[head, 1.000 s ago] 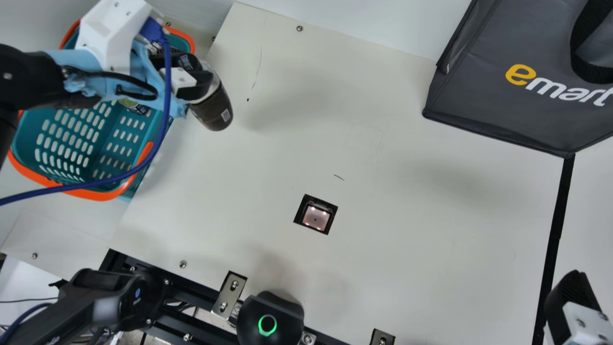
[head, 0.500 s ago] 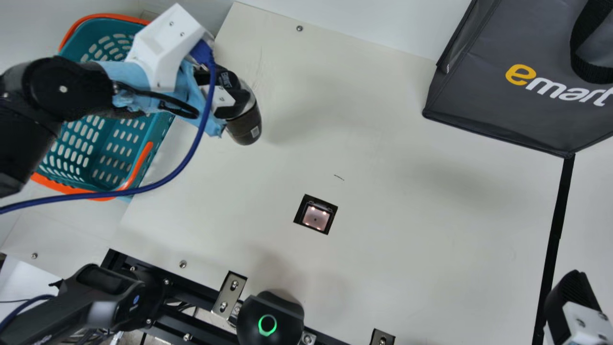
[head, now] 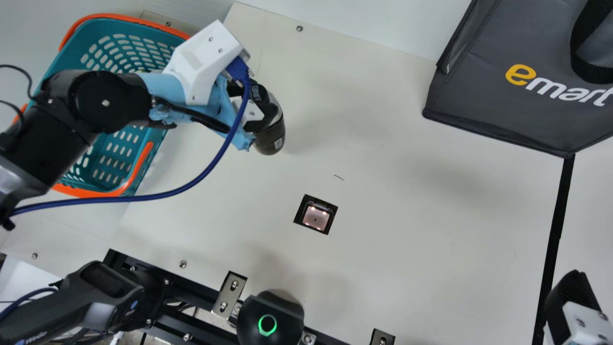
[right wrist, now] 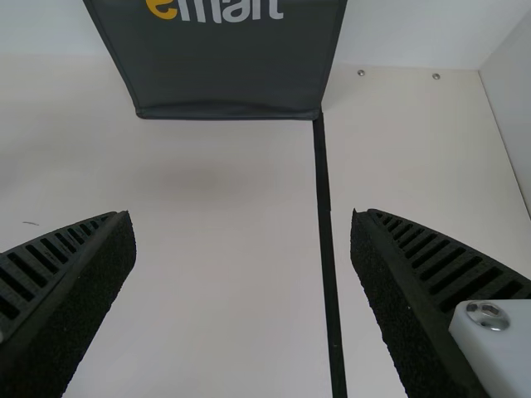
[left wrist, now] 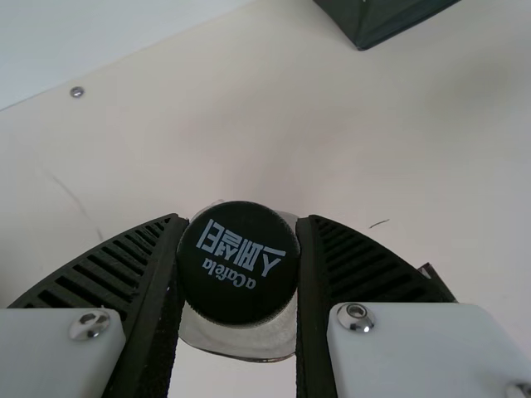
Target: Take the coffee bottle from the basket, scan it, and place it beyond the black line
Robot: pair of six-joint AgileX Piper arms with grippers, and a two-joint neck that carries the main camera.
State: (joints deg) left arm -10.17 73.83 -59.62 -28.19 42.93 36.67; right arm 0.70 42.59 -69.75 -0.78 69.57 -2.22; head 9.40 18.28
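While the left claw (head: 268, 108) grips the coffee bottle (head: 270, 140) near its cap (left wrist: 239, 264), the right claw (head: 571, 302) gapes.

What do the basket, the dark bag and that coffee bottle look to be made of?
The basket looks like hard, slightly shiny plastic: thin walls with moulded slots. The bag seems dull coated cloth: seamed edges, strap handle. The bottle looks like smooth clear plastic, possibly glass: its shoulder is see-through.

Room between scanner (head: 316, 217) and black line (head: 558, 215), bag (head: 483, 108) at line's far end
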